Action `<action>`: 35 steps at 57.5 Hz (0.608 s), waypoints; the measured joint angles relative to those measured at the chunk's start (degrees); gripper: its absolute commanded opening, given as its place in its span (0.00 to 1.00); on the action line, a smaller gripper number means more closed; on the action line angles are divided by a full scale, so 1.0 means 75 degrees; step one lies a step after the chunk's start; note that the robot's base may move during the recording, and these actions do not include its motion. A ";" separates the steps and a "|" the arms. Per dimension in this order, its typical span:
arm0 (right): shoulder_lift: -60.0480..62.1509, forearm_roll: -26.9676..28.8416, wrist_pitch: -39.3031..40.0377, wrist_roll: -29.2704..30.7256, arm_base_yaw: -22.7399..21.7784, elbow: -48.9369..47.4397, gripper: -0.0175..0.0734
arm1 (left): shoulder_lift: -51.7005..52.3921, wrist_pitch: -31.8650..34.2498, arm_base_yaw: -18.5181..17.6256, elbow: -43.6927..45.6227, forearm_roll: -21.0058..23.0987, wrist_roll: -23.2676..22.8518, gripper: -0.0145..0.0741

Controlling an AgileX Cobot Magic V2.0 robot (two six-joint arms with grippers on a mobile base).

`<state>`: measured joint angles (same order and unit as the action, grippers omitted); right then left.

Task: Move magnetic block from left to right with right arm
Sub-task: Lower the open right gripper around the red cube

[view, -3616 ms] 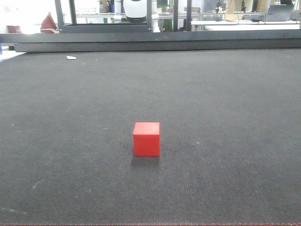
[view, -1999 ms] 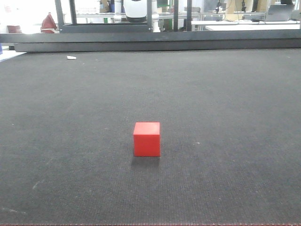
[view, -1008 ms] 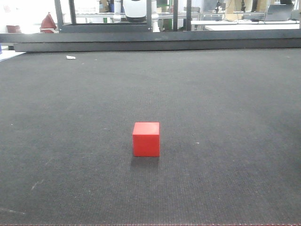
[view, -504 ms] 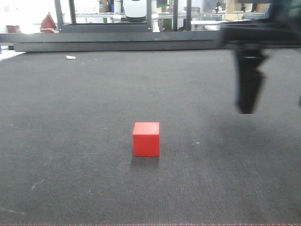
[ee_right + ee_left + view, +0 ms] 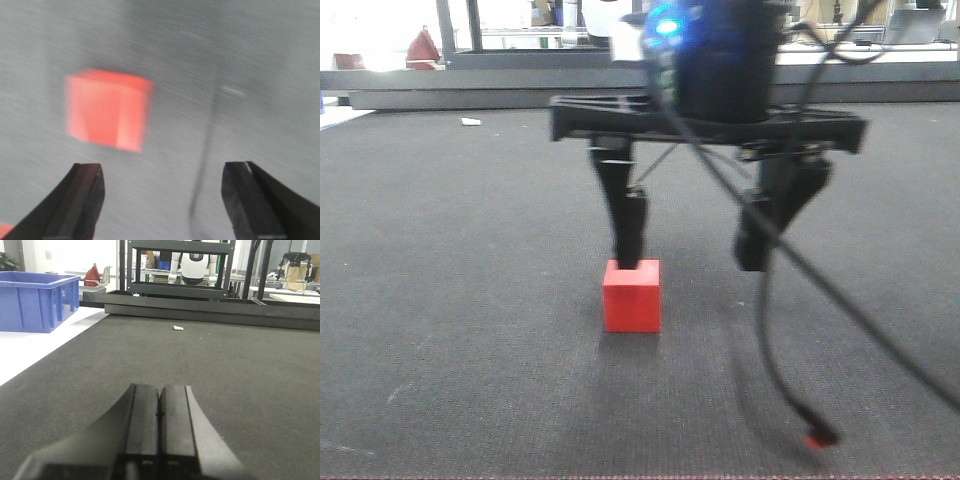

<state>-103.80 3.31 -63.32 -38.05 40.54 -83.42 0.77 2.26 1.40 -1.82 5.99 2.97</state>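
Observation:
The magnetic block [image 5: 632, 295] is a small red cube resting on the dark mat [image 5: 440, 300]. The right arm hangs over it, its gripper [image 5: 690, 255] open wide. One finger [image 5: 625, 215] is over the cube's top, the other finger [image 5: 770, 220] well to its right. The right wrist view shows the blurred cube [image 5: 107, 111] ahead and left of centre, with the open gripper [image 5: 165, 177] holding nothing. In the left wrist view my left gripper [image 5: 159, 400] is shut and empty, well above the mat.
A black cable [image 5: 790, 330] with a red tip dangles from the right arm. A blue bin [image 5: 35, 300] stands beside the mat at the left. A small white scrap [image 5: 178, 328] lies far back. Black rails and shelving [image 5: 470, 85] close the far edge.
The right arm has swept in from the right edge of the front view and now hangs over the cube, fingers spread. The cube has not moved.

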 measured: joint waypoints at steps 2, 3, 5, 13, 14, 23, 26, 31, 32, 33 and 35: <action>-0.0095 -0.0004 -0.0019 -0.0061 0.0042 -0.0115 0.84 | 0.0000 0.0000 0.0000 0.0000 0.0000 0.0000 0.02; -0.0167 -0.0004 -0.0026 -0.0090 0.0052 -0.0200 0.84 | 0.0000 0.0000 0.0000 0.0000 0.0000 0.0000 0.02; -0.0251 -0.0004 -0.0040 -0.0149 0.0071 -0.0311 0.84 | 0.0000 0.0000 0.0000 0.0000 0.0000 0.0000 0.02; -0.0626 0.0003 -0.0057 -0.0350 0.0124 -0.0721 0.84 | 0.0000 0.0000 0.0000 0.0000 0.0000 0.0000 0.02; -0.0660 0.0003 -0.0057 -0.0402 0.0124 -0.0742 0.84 | 0.0000 0.0000 0.0000 0.0000 0.0000 0.0000 0.02; -0.0946 0.0003 -0.0068 -0.0628 0.0138 -0.0797 0.84 | 0.0000 0.0000 0.0000 0.0000 0.0000 0.0000 0.02; -0.1068 0.0003 -0.0068 -0.0713 0.0138 -0.0797 0.84 | 0.0000 0.0000 0.0000 0.0000 0.0000 0.0000 0.02; -0.1204 0.0003 -0.0053 -0.0798 0.0155 -0.0797 0.84 | 0.0000 0.0000 0.0000 0.0000 0.0000 0.0000 0.02; -0.1217 0.0003 -0.0035 -0.0815 0.0167 -0.0797 0.84 | 0.0000 0.0000 0.0000 0.0000 0.0000 0.0000 0.02; -0.1236 0.0003 -0.0018 -0.0816 0.0167 -0.0797 0.84 | 0.0000 0.0000 0.0000 0.0000 0.0000 0.0000 0.02; -0.1247 0.0003 0.0015 -0.0828 0.0183 -0.0797 0.84 | 0.0000 0.0000 0.0000 0.0000 0.0000 0.0000 0.02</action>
<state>-113.16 3.33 -63.21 -44.26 41.91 -89.40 0.77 2.26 1.40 -1.82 5.99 2.97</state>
